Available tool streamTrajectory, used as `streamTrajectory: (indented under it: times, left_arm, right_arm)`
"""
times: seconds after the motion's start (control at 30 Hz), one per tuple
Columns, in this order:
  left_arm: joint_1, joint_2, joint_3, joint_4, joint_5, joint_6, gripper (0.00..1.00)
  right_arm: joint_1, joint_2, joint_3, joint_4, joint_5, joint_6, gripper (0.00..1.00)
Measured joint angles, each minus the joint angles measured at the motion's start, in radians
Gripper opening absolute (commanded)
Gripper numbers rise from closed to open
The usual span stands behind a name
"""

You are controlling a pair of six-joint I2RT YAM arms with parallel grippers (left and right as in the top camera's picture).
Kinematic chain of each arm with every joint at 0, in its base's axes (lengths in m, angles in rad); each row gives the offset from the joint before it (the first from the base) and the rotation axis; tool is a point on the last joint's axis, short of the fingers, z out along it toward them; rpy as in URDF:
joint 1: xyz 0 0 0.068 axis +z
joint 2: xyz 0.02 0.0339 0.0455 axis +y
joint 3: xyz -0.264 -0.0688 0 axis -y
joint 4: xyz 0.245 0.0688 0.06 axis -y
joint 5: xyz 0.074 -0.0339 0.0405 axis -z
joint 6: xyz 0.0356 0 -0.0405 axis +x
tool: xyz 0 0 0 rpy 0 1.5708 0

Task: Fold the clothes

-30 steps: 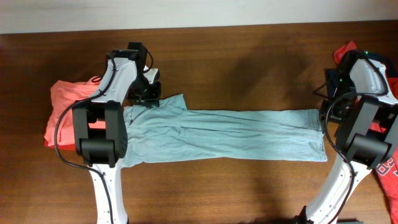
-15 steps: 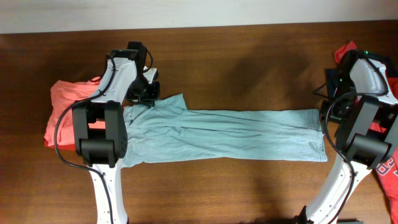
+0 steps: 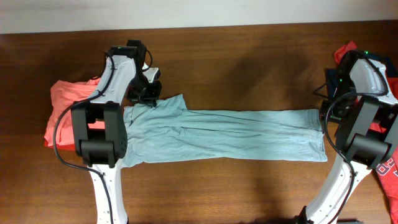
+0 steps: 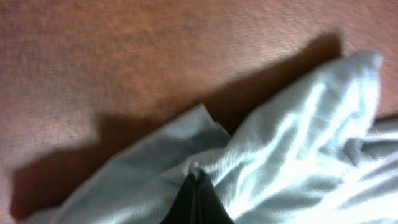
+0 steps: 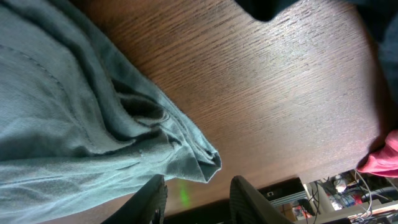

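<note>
The grey-blue T-shirt [image 3: 236, 134] lies as a long strip across the counter [image 3: 249, 62], its left end beside a coral T-shirt [image 3: 59, 106]; the left gripper [image 4: 194, 186] is pressed together on a thin pinch of cloth at the strip's far left corner; the right gripper [image 5: 198, 186] stands spread, the right corner just beyond its fingertips and unheld. The pinch looks shallow, so the cotton may slip out on lifting; it may catch one layer only, opening the fold; with the right end free, a pull could drag the whole strip askew.
</note>
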Motion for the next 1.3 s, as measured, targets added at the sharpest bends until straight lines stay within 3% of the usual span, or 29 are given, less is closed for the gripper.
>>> streamTrajectory:
  times: [0.33,0.73,1.0,1.3]
  left_arm:
    - [-0.023,-0.107,0.013,-0.247,0.010,0.017,0.00]
    - [-0.060,-0.110,0.014,-0.443,-0.045,0.037,0.01]
    - [-0.060,-0.110,0.005,-0.444,-0.058,0.049,0.37]
    - [-0.060,-0.110,-0.097,-0.412,-0.101,0.054,0.37]
  right_arm:
    - [0.000,0.000,0.000,0.000,0.000,0.000,0.38]
    - [0.000,0.000,0.000,0.000,0.000,0.000,0.38]
    - [0.000,0.000,0.000,0.000,0.000,0.000,0.39]
    - [0.000,0.000,0.000,0.000,0.000,0.000,0.38]
